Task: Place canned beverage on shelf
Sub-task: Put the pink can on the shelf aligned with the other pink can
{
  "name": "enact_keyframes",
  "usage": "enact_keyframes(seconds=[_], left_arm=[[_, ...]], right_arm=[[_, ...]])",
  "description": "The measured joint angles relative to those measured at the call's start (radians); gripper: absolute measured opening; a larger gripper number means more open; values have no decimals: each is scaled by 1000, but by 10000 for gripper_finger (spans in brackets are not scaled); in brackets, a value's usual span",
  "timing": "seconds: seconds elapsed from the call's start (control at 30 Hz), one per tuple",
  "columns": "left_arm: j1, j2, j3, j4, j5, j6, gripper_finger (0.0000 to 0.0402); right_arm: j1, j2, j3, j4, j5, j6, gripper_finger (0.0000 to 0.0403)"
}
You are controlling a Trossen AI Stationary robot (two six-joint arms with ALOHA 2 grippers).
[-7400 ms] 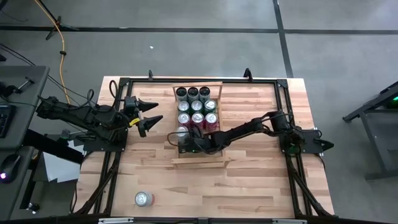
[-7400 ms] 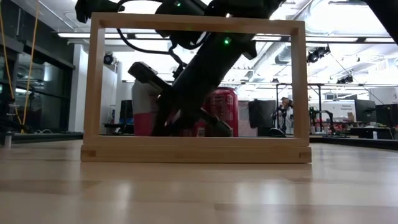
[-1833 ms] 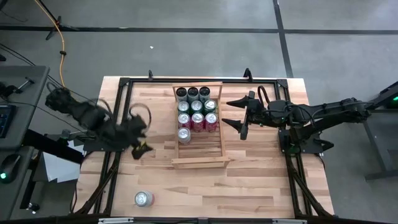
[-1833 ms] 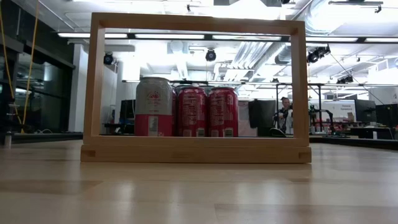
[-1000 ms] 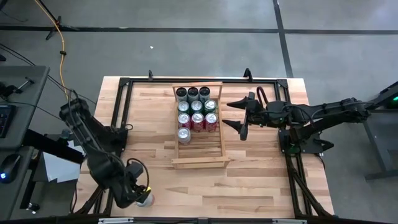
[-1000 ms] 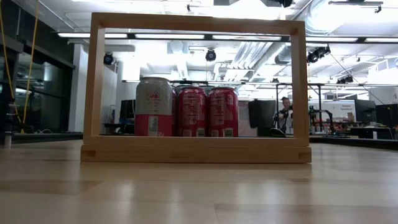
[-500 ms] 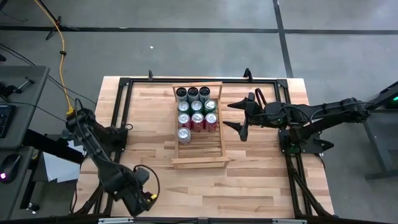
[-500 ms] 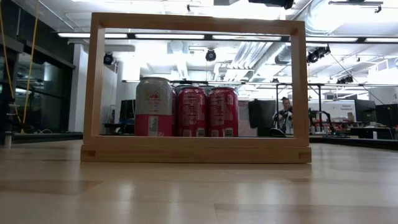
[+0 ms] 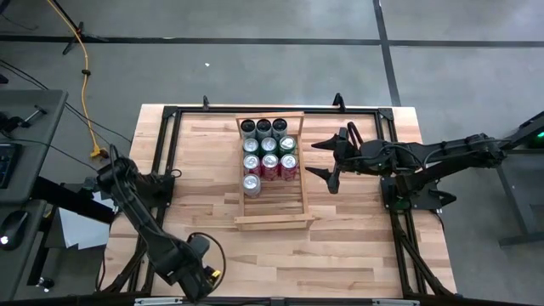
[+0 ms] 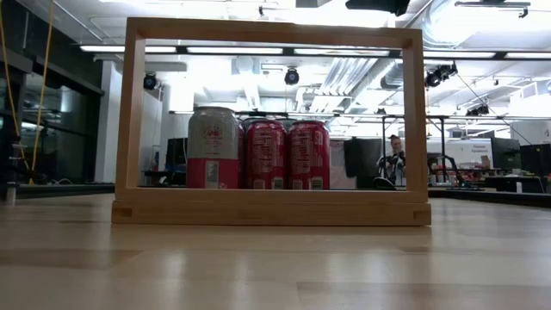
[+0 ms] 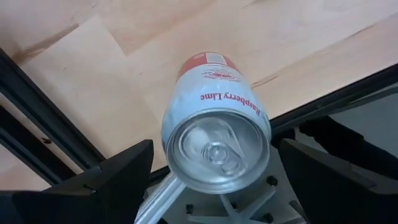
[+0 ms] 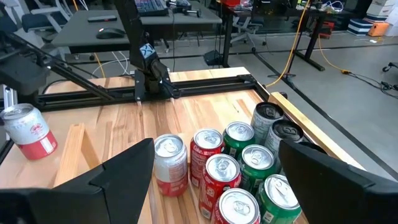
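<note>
The left gripper (image 11: pixel 211 180), jaws apart, is poised above the upright red-and-white raspberry-lime can (image 11: pixel 214 134) at the table's near-left corner (the slatted wooden shelf (image 9: pixel 270 223) well apart). An off-centre squeeze could topple it.

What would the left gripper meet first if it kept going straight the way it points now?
The loose can, standing on the table dead ahead of the open left gripper's fingers. Depth is unclear, but it looks close.

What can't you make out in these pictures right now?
- High view: the loose can is hidden under the left gripper.
- Low view: the shelf's back rows are hidden behind three front cans.
- Left wrist view: the can's base is out of sight behind its body.
- Low view: neither gripper shows.
</note>
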Motion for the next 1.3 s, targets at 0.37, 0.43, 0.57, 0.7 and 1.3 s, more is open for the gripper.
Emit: enact_keyframes(seconds=[0.37,0.43,0.57,0.7,1.3], left_arm=[[0,77,0,1,4,79,339],[0,89,0,3,7,92,339],[0,102,0,2,7,106,339],[0,118,0,5,8,107,339],[-2,124,-1,46,46,107,339]], right_arm=[[0,0,0,-4,0,0,330],[0,0,0,-5,0,0,330],[0,0,0,-7,0,0,330],[0,0,0,-7,0,0,330],[0,0,0,-14,1,0,330]])
